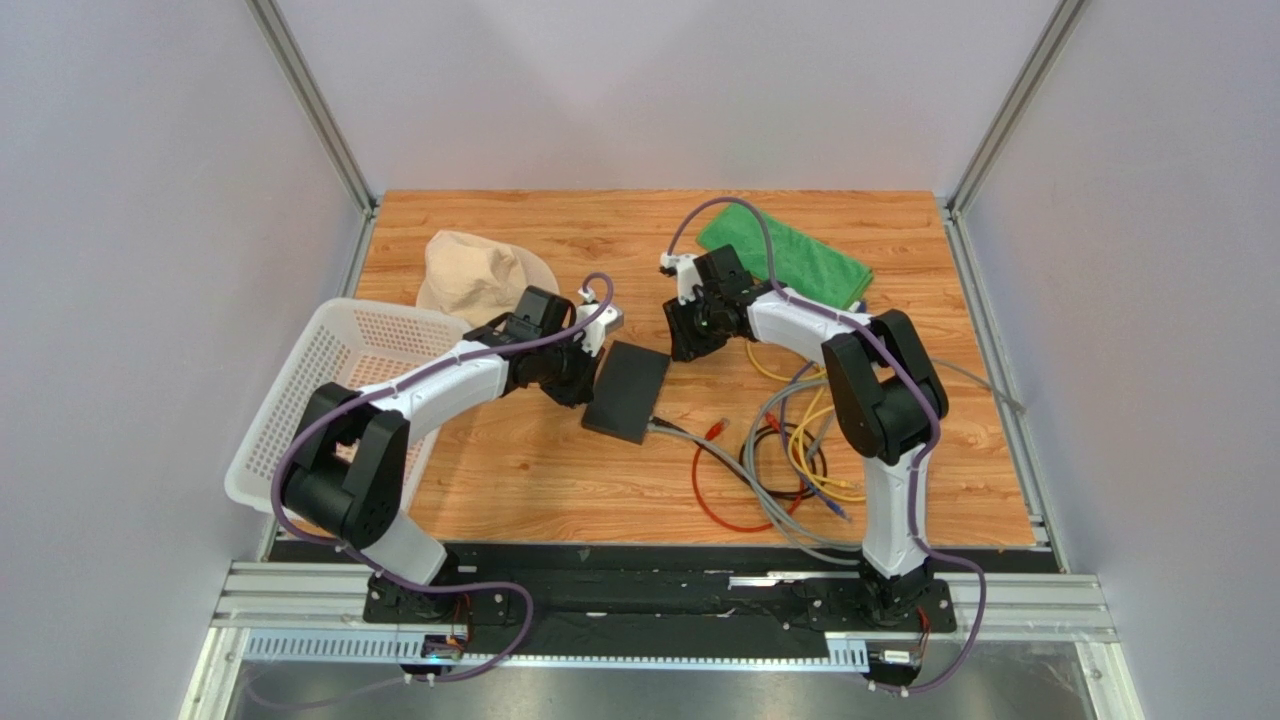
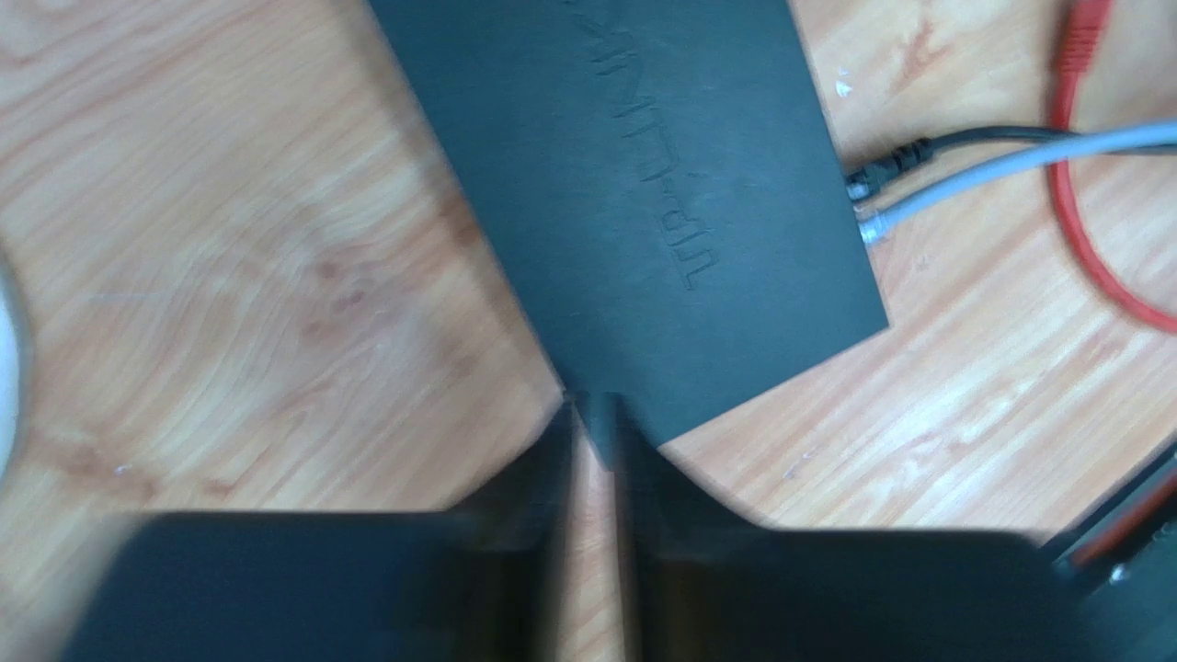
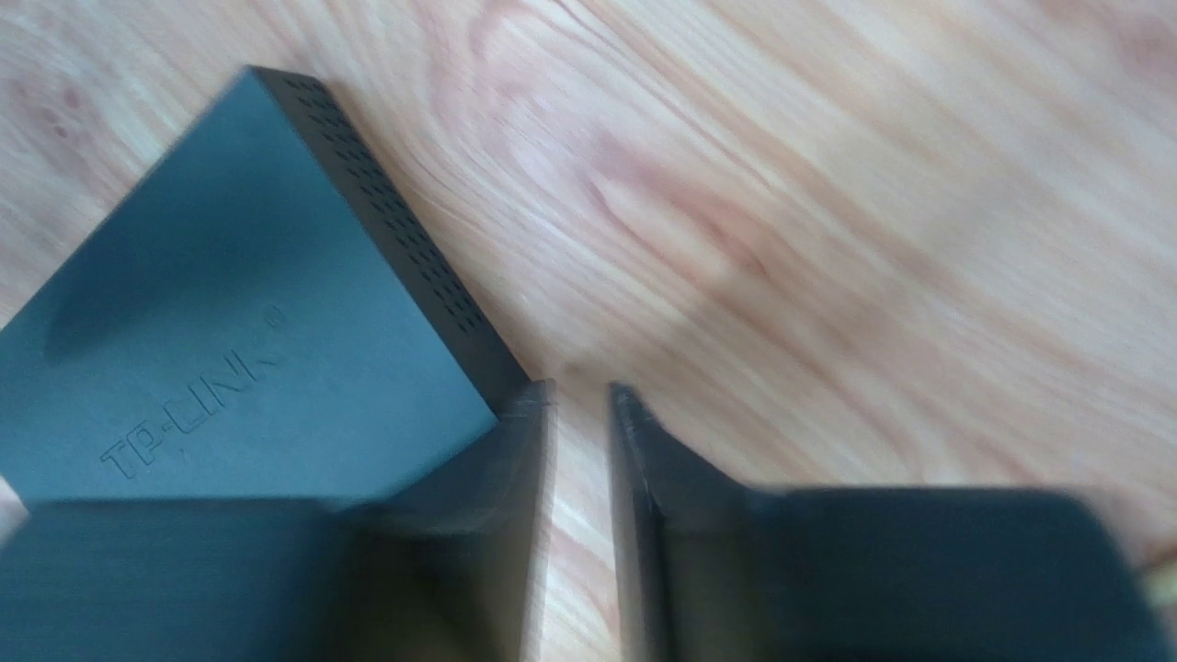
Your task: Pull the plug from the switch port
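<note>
The wooden table (image 1: 511, 465) carries the flat matte-black rectangular switch (image 1: 627, 390) at centre, between both arms. Left gripper (image 2: 591, 407) and right gripper (image 3: 580, 393) sit at opposite switch corners, fingers nearly closed, grasping nothing. A grey cable plug (image 2: 871, 228) meets the switch edge.

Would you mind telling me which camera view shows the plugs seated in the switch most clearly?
The left wrist view: the black plug and grey plug appear close up, against the switch. The top external view shows them only as tiny specks; the right wrist view shows just a vented side of the box, no plugs.
</note>
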`<state>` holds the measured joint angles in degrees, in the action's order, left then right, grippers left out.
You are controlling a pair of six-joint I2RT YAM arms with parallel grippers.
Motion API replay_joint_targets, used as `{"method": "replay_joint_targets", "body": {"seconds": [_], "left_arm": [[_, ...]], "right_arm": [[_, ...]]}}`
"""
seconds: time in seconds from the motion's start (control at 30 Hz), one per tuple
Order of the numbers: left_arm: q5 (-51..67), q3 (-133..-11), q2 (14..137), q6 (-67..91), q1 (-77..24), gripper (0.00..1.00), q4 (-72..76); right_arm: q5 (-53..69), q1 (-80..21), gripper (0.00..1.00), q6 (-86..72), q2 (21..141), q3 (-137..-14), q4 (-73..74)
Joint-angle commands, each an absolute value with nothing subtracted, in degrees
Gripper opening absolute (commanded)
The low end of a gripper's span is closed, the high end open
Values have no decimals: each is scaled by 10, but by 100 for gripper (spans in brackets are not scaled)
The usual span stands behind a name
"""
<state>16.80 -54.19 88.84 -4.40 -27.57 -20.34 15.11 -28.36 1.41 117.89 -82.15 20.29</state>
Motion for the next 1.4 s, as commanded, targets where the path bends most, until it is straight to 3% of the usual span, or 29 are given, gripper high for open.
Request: {"method": "replay_joint_targets", "body": {"seconds": [0.0, 0.03, 0.13, 0.27, 0.6, 0.77, 1.37], "left_arm": [[241, -579, 917, -85, -272, 0, -218], [250, -597, 944, -85, -272, 0, -227], [246, -622, 981, -77, -272, 0, -243], [263, -649, 1013, -86, -272, 0, -272], [235, -658, 1041, -83, -274, 0, -292], [232, -653, 1036, -84, -275, 0, -290], [230, -654, 1036, -85, -279, 0, -291]], "right_arm": [[229, -244, 47, 11, 1109, -788, 196], [260, -242, 59, 25, 1105, -767, 196], [371, -239, 71, 40, 1092, -740, 214], [479, -250, 72, 54, 1100, -719, 240], [527, -277, 63, 76, 1175, -780, 296], [540, -276, 53, 95, 1229, -828, 355], [567, -269, 43, 153, 1303, -881, 451]]}}
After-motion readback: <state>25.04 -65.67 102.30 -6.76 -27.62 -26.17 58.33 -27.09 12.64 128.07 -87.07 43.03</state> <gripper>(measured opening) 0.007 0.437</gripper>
